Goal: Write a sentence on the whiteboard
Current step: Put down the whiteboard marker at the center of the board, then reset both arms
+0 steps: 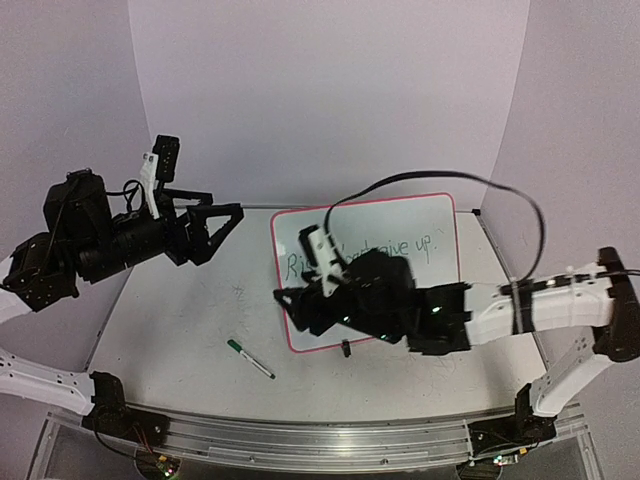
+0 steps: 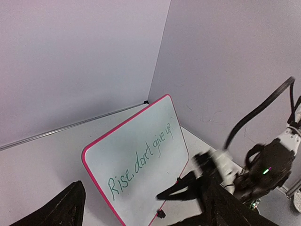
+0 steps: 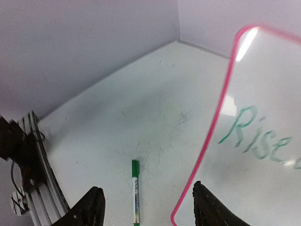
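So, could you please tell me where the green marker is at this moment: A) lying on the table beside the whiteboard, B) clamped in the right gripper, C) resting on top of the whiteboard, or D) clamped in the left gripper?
A: the green marker lies flat on the table, just off the pink edge of the whiteboard, with nothing holding it.

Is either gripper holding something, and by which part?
Nothing is held. The left gripper and the right gripper are open and empty; the marker lies on the table.
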You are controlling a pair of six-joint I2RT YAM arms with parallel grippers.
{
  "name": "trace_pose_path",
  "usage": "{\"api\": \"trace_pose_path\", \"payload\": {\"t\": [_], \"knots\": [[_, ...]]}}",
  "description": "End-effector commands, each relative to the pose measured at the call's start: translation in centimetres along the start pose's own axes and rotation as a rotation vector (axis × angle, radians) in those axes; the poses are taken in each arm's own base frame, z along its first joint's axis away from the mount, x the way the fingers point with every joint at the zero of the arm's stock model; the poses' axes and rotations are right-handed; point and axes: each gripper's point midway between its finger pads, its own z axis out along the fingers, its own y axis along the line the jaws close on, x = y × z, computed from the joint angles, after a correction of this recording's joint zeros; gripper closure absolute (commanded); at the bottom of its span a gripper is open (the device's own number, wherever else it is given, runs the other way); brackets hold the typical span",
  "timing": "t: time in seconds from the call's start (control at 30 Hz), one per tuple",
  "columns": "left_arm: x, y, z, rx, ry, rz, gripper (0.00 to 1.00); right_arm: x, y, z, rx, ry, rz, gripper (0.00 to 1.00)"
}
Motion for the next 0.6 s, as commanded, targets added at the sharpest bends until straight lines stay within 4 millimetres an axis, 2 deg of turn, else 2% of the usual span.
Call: {"api": "trace_pose_path", "payload": {"t": [0.0, 0.03, 0.13, 0.27, 0.33, 0.37, 0.47, 0.57], "knots": [[-3.7, 0.9, 0.7, -0.094, -0.108, -0.056, 0.1, -7.5, -7.7, -8.0, 0.214, -0.146, 0.108, 0.22], [-3.8, 1.4, 1.2, -0.128, -0.113, -0.062, 0.09, -8.5, -9.5, -9.3, 0.255, -0.161, 0.118, 0.16], [-4.7, 2.8, 1.9, -0.238, -0.14, -0.074, 0.09, -12.6, -14.3, -14.9, 0.418, -0.257, 0.124, 0.1], [-6.7, 3.9, 2.2, -0.337, -0.197, -0.086, 0.05, -17.4, -18.5, -22.3, 0.654, -0.394, 0.12, 0.02], [-7.6, 4.3, 2.6, -0.374, -0.214, -0.078, 0.03, -19.4, -19.9, -25.7, 0.759, -0.454, 0.131, 0.02], [-7.9, 4.4, 2.9, -0.385, -0.215, -0.069, 0.03, -20.1, -20.2, -26.8, 0.786, -0.474, 0.135, 0.02], [-8.7, 4.9, 4.1, -0.401, -0.209, -0.053, 0.01, -21.5, -20.8, -29.1, 0.852, -0.501, 0.128, 0.02], [-8.6, 6.4, 5.4, -0.41, -0.177, -0.061, 0.01, -22.1, -21.5, -31.0, 0.921, -0.51, 0.117, 0.02]]}}
